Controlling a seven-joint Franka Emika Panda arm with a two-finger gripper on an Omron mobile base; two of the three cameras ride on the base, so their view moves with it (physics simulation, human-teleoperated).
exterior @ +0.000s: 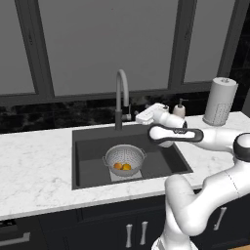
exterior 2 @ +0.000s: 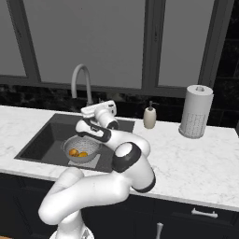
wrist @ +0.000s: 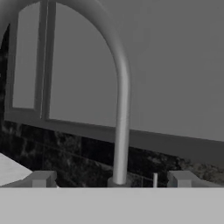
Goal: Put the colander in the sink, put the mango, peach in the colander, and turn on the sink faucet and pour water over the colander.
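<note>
You are looking at the colander (exterior: 125,159) sitting upright, mouth up, on the pale square patch on the floor of the sink (exterior: 88,146), its two small handles lying roughly along the sink's long side. Inside it the mango (exterior: 126,167) and the peach (exterior: 117,166) are resting side by side, touching or nearly so; at this size you cannot tell which way the mango's long axis is running.

The sink faucet (exterior: 120,97) is standing at the back edge of the basin, its arched spout curving forward toward the sink in the left base view. In the hand view the same gooseneck (wrist: 121,109) is rising straight ahead of the camera against the window.

Your gripper (exterior: 141,116) is hanging level just beside the faucet's lower stem, on its right in the left base view. Its fingers (wrist: 41,179) are showing wide apart at the bottom of the hand view, spread with the stem between them and nothing pinched.

The right base view is giving you the soap dispenser (exterior 2: 150,116) and the paper towel roll (exterior 2: 195,112) on the marble counter (exterior 2: 186,158) to the right. No writing is readable on either.
</note>
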